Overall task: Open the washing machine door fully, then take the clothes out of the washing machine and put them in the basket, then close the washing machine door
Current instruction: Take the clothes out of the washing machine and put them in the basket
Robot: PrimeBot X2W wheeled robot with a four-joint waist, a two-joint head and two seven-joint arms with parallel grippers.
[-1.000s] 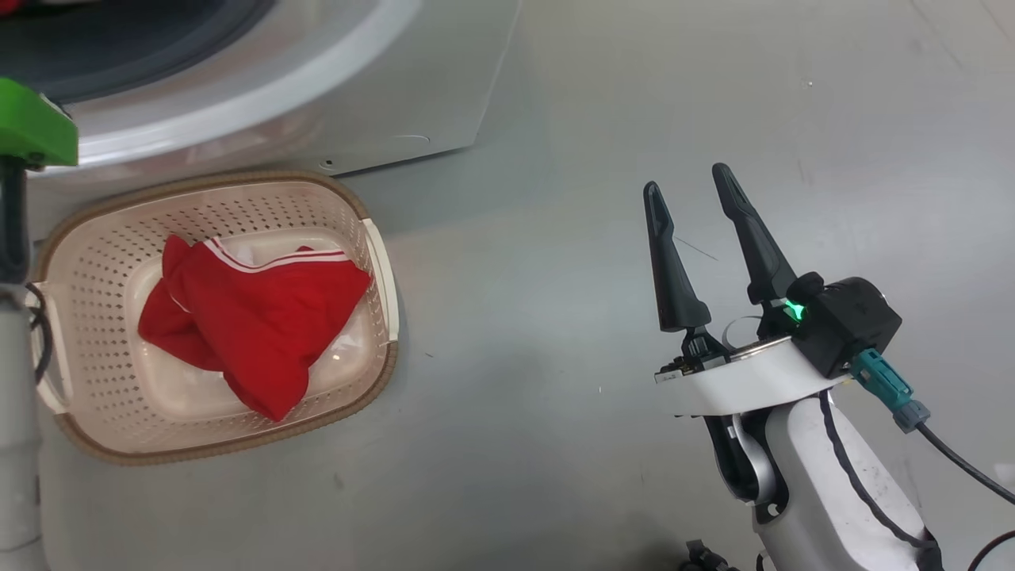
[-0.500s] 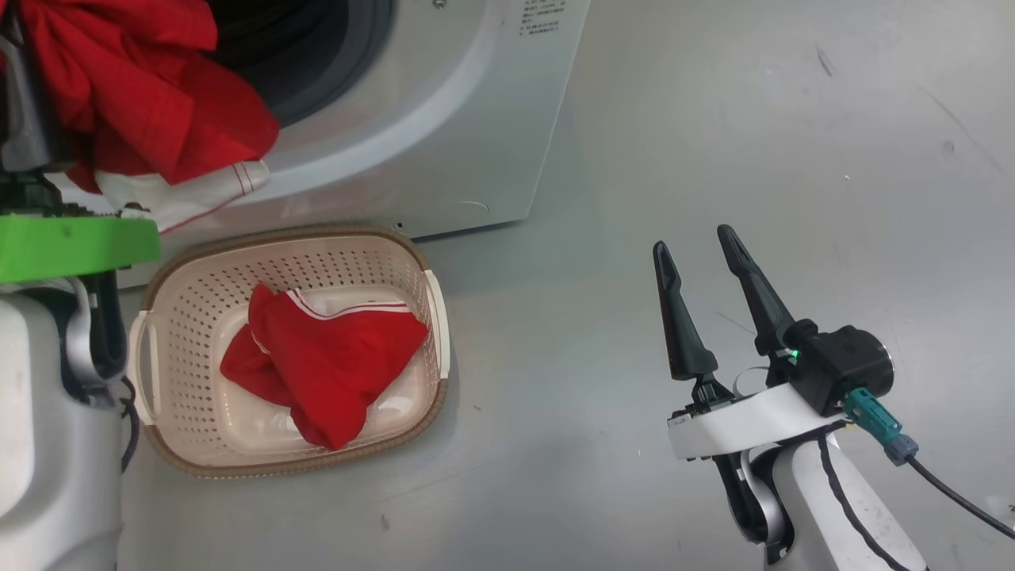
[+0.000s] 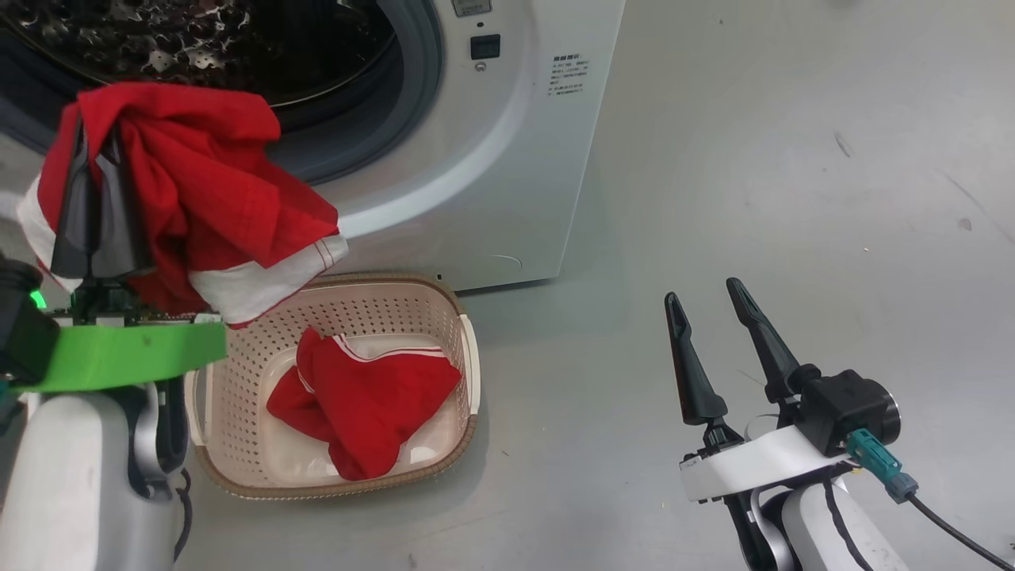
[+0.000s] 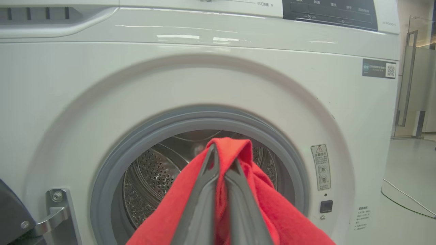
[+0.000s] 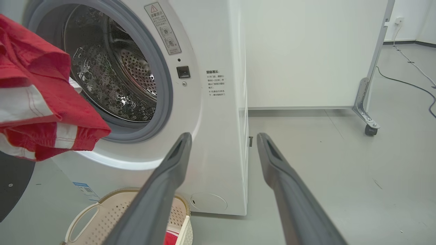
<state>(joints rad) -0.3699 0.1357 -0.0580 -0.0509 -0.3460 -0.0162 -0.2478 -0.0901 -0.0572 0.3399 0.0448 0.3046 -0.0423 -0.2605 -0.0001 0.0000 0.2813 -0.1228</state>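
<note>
The red garment folds over the fingers of the left gripper, hiding their tips. The basket is partly hidden behind the left arm, and the washing machine has a printed label too small to read

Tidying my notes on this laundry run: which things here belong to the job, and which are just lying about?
Job: washer, basket, garment in basket, held garment, left gripper.
Lying about: floor cable, wheeled screen.
</note>
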